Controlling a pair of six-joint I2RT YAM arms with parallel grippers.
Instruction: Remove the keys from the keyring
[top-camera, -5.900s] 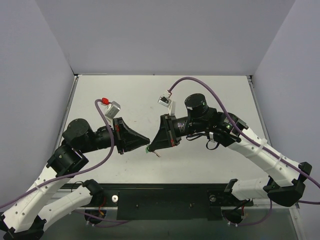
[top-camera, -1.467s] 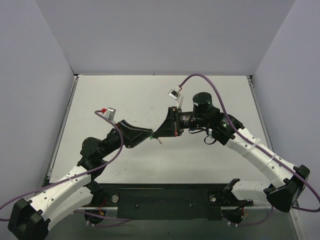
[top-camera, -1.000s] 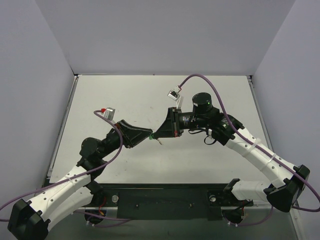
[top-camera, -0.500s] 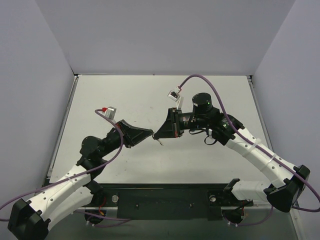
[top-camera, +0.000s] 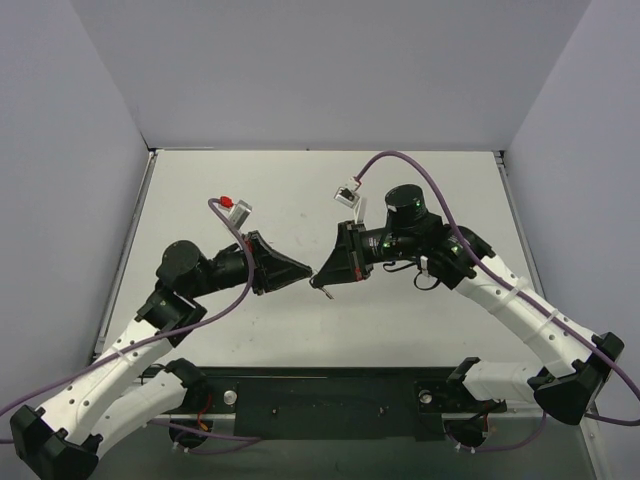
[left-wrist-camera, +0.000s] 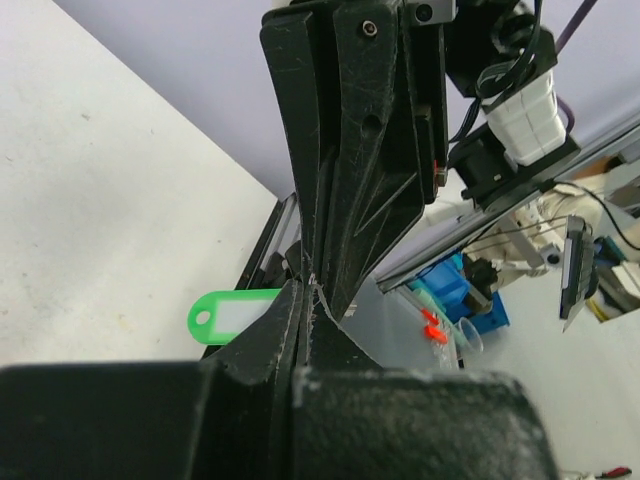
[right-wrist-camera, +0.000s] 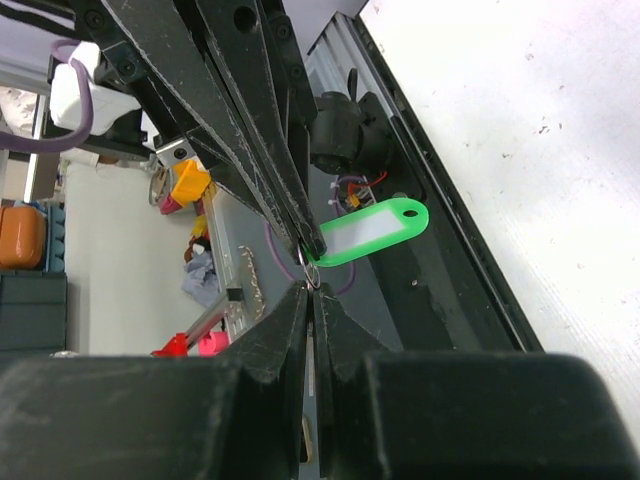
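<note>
Where their tips meet, the right tool pinches the keyring (left-wrist-camera: 232, 316) — the left tool is closed, contents unclear

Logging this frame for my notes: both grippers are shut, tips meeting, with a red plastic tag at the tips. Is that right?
The keyring tag is green, not red; the left wrist view shows it. The rest holds.

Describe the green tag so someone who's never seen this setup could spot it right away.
Above the middle of the white table, the left gripper and right gripper meet tip to tip. The green tag sticks out right at that meeting point: a small bright green oval with a pale window, the only green thing there.
</note>
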